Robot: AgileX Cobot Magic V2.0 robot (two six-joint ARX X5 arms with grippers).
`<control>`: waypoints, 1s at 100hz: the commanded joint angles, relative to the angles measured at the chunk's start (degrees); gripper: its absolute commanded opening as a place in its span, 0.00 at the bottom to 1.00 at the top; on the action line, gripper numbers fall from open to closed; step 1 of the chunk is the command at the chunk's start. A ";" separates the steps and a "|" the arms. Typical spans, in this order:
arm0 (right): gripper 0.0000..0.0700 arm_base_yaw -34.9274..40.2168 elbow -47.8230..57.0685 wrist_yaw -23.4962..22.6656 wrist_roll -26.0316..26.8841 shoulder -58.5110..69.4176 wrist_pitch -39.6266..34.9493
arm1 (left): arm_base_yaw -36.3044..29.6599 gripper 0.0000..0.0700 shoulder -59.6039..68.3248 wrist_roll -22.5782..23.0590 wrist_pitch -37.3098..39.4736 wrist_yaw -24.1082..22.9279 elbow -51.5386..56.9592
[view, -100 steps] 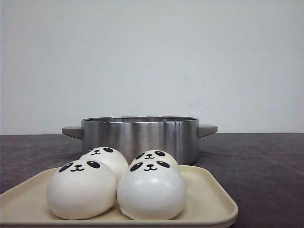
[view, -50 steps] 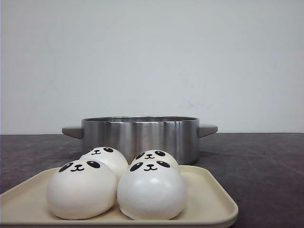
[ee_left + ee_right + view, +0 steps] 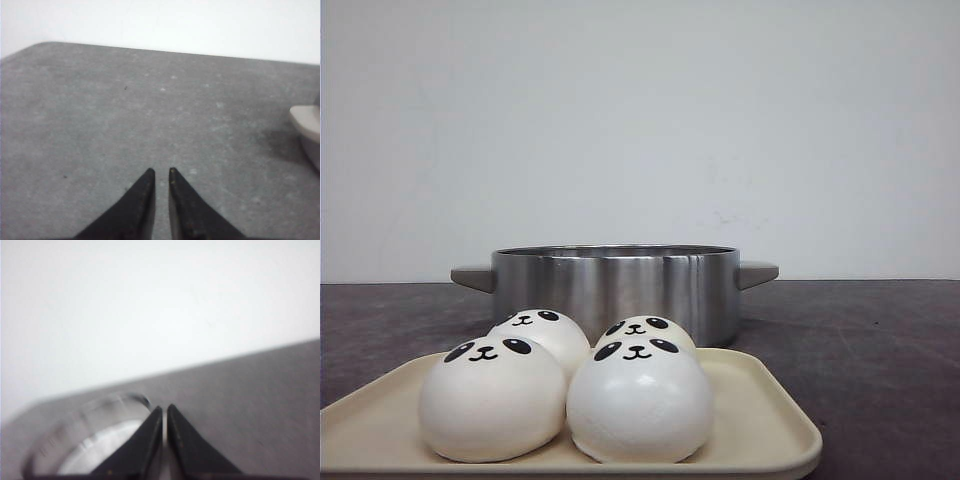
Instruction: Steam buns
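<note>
On the near edge of the dark bench (image 3: 880, 380), in the front view, a cream tray (image 3: 765, 420) is carrying the four buns (image 3: 638, 400), white domes with black panda faces, packed two in front and two behind so that neighbours are touching. Just behind the tray a steel pot (image 3: 615, 285) with grey side handles is standing upright, its rim level, against a plain pale wall (image 3: 640, 120). Neither arm is showing in this view. In the left wrist view, the left hand (image 3: 161, 173) is hovering over bare grey bench surface, its two black fingers (image 3: 142, 200) drawn nearly together with only a thin slit between the tips, holding nothing and touching nothing that can be seen. A pale rounded piece (image 3: 306, 122) is peeking in at the edge of that picture, casting a shadow on the bench; it is too cropped to identify with certainty. In the right wrist view, the right hand (image 3: 164, 410) is likewise standing almost closed, fingertips a hairline apart and empty. Beyond its fingers a blurred round object with a clear rim (image 3: 85, 440) is lying on the bench; the blur is making it impossible to say what it is.
</note>
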 commanded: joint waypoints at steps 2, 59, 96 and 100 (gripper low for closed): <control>0.01 0.09 2.12 -0.24 4.68 -0.02 0.00 | 0.09 0.00 -0.04 -11.02 -0.39 0.07 -0.94; 0.01 0.09 45.79 0.83 -23.28 21.57 -35.06 | -2.29 0.01 13.07 -7.96 -4.31 20.20 25.83; 0.06 0.11 62.10 -2.49 -23.67 34.21 -38.64 | -5.57 0.40 41.11 2.75 -23.04 20.39 60.61; 0.21 0.11 62.10 -4.22 -21.75 34.62 -38.64 | -5.77 0.61 42.82 2.45 -23.82 20.72 62.49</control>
